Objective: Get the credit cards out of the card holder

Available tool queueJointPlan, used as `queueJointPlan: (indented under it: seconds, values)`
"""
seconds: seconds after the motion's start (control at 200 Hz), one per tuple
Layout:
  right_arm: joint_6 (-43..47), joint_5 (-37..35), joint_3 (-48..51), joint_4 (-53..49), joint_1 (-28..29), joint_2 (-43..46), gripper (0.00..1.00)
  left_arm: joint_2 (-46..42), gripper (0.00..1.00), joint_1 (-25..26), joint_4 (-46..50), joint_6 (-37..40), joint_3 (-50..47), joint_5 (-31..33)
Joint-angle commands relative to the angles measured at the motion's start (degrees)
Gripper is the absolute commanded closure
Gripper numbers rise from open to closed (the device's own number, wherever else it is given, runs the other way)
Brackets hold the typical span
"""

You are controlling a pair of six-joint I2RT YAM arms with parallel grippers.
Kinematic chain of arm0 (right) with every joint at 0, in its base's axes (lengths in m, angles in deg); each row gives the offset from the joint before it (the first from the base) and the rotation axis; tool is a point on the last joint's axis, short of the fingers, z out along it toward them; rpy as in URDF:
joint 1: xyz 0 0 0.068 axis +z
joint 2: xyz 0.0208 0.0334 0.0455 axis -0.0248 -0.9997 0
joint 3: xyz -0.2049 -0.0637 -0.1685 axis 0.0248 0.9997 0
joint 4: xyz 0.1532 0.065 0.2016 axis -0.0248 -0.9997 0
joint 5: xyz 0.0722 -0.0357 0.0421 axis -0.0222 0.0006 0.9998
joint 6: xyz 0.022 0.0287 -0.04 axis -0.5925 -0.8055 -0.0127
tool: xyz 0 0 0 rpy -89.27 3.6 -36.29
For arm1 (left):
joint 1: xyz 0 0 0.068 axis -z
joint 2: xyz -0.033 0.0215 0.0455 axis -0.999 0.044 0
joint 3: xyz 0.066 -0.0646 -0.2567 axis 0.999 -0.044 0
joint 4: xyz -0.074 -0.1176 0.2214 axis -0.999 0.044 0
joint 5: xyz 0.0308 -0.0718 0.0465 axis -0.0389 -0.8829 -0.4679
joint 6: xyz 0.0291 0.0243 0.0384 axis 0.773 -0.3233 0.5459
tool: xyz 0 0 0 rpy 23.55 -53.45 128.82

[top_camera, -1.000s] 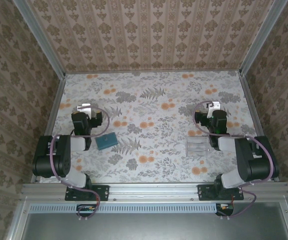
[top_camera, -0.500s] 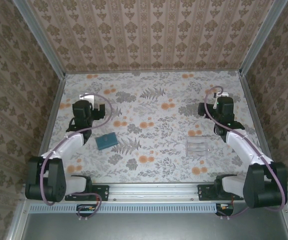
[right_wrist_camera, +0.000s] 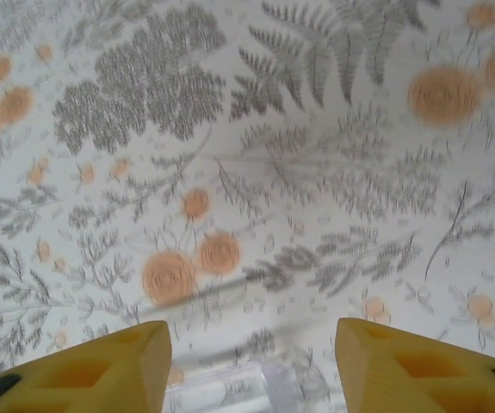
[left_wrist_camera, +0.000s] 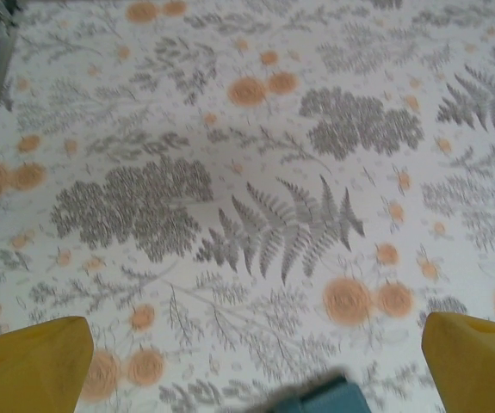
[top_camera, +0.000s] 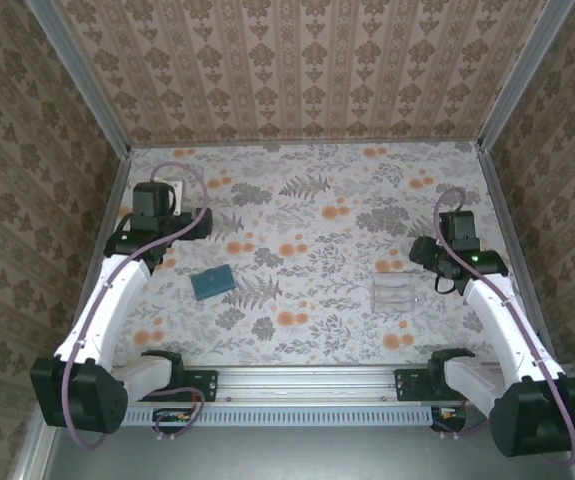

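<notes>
Both arms are now stretched forward from their folded rest. The left gripper [left_wrist_camera: 256, 357] is spread wide; the right gripper [right_wrist_camera: 251, 366] is half narrowed, empty. The holder [top_camera: 212, 283] is left shut, untouched, on the table [top_camera: 307, 215] by the left arm; no cards are out.

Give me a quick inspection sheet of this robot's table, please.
Surface: table covered in floral cloth, no spills seen.
Job's things: teal card holder lies flat on the left half, untouched.
Clutter: clear plastic box on the right half.
Grippers: left gripper open above the cloth; right gripper with jaws apart, holding nothing.
Cables: purple cable loops over each wrist.
Surroundings: patterned walls on three sides.
</notes>
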Motion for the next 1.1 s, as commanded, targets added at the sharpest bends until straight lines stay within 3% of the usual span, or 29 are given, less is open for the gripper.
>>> queueJointPlan:
  seconds: [0.0,0.27,1.095]
  values:
    - [-8.1,3.7,3.5,-5.3,-0.3,1.5,0.51,-3.1,0.0,0.3,5.2,3.8,-1.6,-3.1]
    - [-9.0,6.7,9.4,-1.2,-0.2,-0.8,0.55,-5.9,0.0,-1.0,2.8,6.0,-5.0,-3.2]
    - [-2.5,6.2,8.0,3.1,-0.2,-7.8,0.66,-8.5,0.0,-4.9,0.8,5.6,-6.2,-7.3]
